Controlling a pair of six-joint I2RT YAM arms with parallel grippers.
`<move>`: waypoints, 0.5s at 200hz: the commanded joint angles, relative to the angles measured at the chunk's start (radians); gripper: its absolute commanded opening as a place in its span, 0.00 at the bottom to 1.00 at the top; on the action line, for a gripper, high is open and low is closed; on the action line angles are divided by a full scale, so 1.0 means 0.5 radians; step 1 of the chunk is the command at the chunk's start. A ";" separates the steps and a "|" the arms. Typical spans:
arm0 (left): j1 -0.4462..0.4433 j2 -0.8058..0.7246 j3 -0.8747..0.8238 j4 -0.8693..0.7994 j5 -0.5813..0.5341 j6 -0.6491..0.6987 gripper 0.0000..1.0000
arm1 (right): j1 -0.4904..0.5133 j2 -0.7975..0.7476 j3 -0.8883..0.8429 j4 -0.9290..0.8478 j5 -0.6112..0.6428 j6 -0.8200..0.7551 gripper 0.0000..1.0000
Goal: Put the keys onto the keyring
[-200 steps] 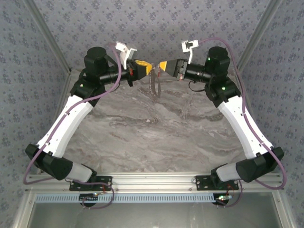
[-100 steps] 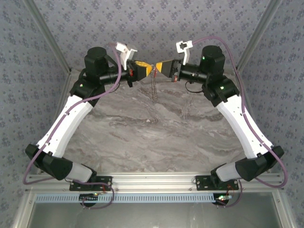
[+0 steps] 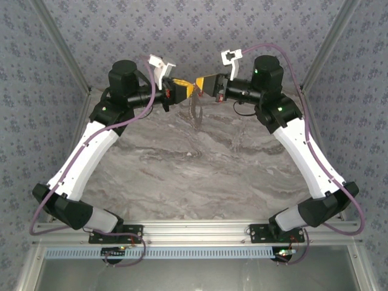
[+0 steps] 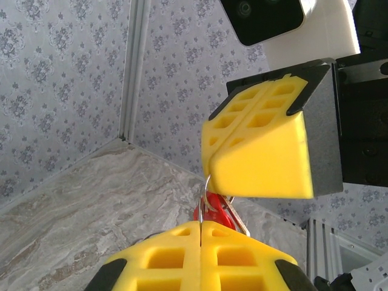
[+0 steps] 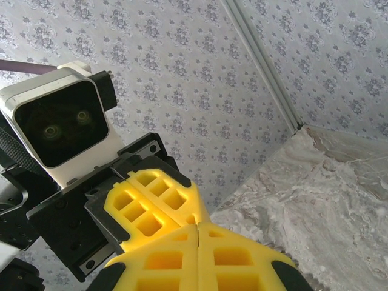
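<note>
My left gripper [image 4: 200, 225] is shut on the thin grey wire of the keyring [image 4: 207, 189], which rises from its fingertip seam. The keys [image 4: 213, 209], a red piece with a silvery blade, hang on the ring just beyond my yellow fingers. My right gripper [image 5: 198, 225] is shut, its tip meeting the left one. The ring's upper arc reaches its lower fingertip [image 4: 254, 163]; whether it is pinched there I cannot tell. From above, left gripper [image 3: 189, 90] and right gripper [image 3: 199, 84] touch tip to tip high over the table's far edge, with the keys [image 3: 194, 111] dangling below.
The marble tabletop [image 3: 194, 170] lies well below both grippers. Patterned walls close in behind and at both sides, with a metal corner post [image 4: 132, 66] near the left gripper. The left wrist's camera housing [image 4: 291, 24] sits close above the left gripper.
The right gripper has moved left and closed the gap until its tip meets the left gripper's. The left arm has stayed put, and the hanging keys have swung slightly.
</note>
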 commanded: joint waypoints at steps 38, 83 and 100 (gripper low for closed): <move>-0.011 0.016 0.104 0.056 0.046 0.037 0.00 | 0.039 0.030 0.081 -0.130 0.052 -0.104 0.00; -0.012 0.010 0.114 0.067 0.070 0.030 0.00 | 0.048 0.023 0.071 -0.217 0.200 -0.158 0.00; -0.013 0.004 0.115 0.072 0.086 0.025 0.00 | 0.039 0.013 0.047 -0.243 0.266 -0.166 0.00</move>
